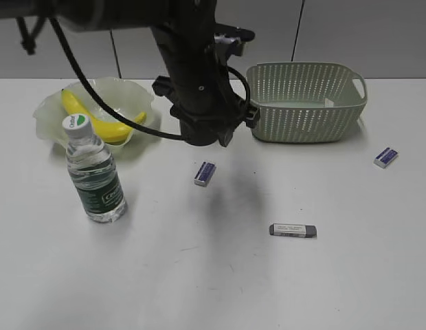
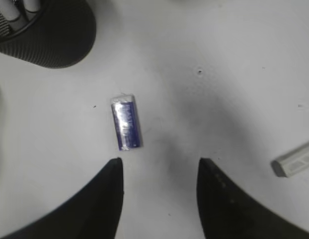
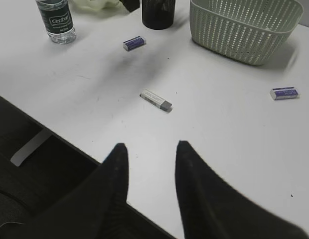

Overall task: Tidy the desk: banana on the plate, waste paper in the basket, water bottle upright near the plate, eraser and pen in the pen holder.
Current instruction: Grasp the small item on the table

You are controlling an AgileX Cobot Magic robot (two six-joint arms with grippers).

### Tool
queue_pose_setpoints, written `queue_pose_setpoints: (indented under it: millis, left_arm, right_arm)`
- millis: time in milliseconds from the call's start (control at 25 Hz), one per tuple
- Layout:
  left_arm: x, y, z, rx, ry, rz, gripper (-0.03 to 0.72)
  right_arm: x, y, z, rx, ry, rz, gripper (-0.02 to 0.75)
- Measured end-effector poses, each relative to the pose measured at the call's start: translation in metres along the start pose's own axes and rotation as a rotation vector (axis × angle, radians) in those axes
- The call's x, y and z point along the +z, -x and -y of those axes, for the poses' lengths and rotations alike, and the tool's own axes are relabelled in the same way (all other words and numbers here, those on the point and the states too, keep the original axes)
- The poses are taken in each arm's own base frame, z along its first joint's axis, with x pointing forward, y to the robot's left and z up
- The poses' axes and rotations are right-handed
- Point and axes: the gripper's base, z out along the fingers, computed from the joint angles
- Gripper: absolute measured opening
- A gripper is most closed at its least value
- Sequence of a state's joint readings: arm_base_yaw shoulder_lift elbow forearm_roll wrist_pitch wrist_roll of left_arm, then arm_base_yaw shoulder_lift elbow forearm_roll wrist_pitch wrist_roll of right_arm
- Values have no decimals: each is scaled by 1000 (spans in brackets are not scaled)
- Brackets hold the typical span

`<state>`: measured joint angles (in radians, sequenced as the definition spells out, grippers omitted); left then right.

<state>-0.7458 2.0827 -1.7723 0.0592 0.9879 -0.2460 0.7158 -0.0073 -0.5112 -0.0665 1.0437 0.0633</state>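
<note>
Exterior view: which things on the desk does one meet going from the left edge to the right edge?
plate with the banana → water bottle → blue eraser → grey eraser → basket → second blue eraser.

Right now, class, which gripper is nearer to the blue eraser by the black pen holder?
Left. The left gripper hangs just over that blue eraser, jaws open and empty. The right gripper sits far back at the desk's near edge.
</note>
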Motion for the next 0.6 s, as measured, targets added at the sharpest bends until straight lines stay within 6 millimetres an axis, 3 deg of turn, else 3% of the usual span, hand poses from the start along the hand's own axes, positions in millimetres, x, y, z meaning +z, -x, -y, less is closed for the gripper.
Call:
queue_pose_setpoints:
  millis: [240,440,600]
  left_arm:
    - [45,7,-19,-80,63,-55,368]
    - [67,6,-35,-135,54,-74,368]
    - [83,6,-36,-141,46,-64,368]
  right_arm:
    - [0,0,0,0,0,0,269]
    - [0,0,0,0,0,0,269]
    - [0,0,0,-1,0,0,269]
